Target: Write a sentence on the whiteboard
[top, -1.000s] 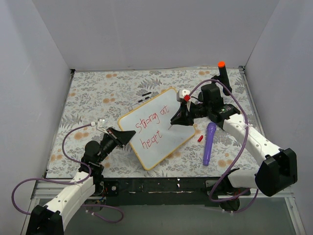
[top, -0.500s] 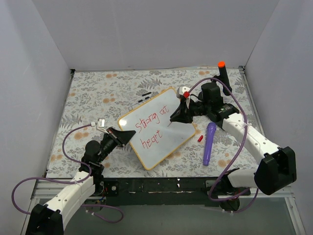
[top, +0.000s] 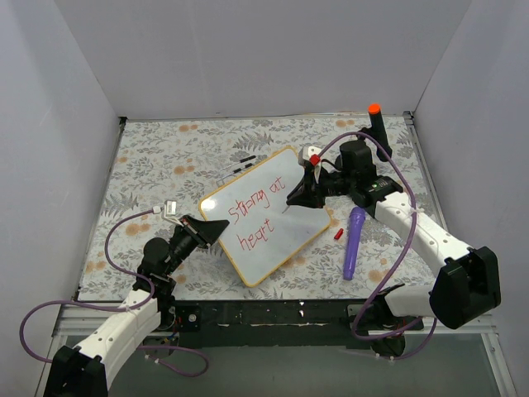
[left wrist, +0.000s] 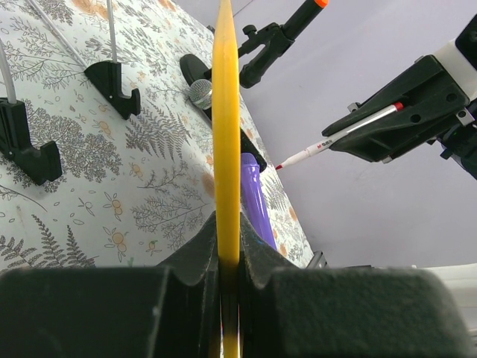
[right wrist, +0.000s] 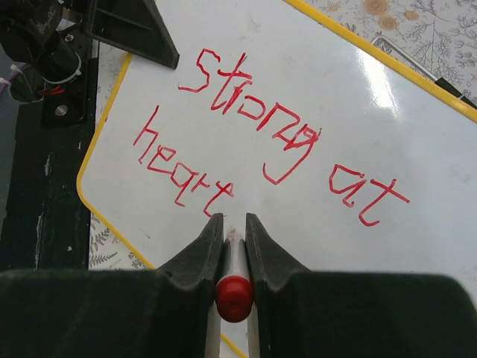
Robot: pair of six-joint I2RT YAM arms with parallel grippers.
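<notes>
Purple microphone (top: 354, 242) and small red cap (top: 338, 234) on floral tablecloth (top: 149, 157), black orange-tipped handle (top: 377, 128) at far right

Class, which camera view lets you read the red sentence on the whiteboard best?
The right wrist view: the sentence fills the frame on the whiteboard, legible as "Strong at heart". The top external view shows it small and slanted. The left wrist view sees the board edge-on, so no writing shows.
</notes>
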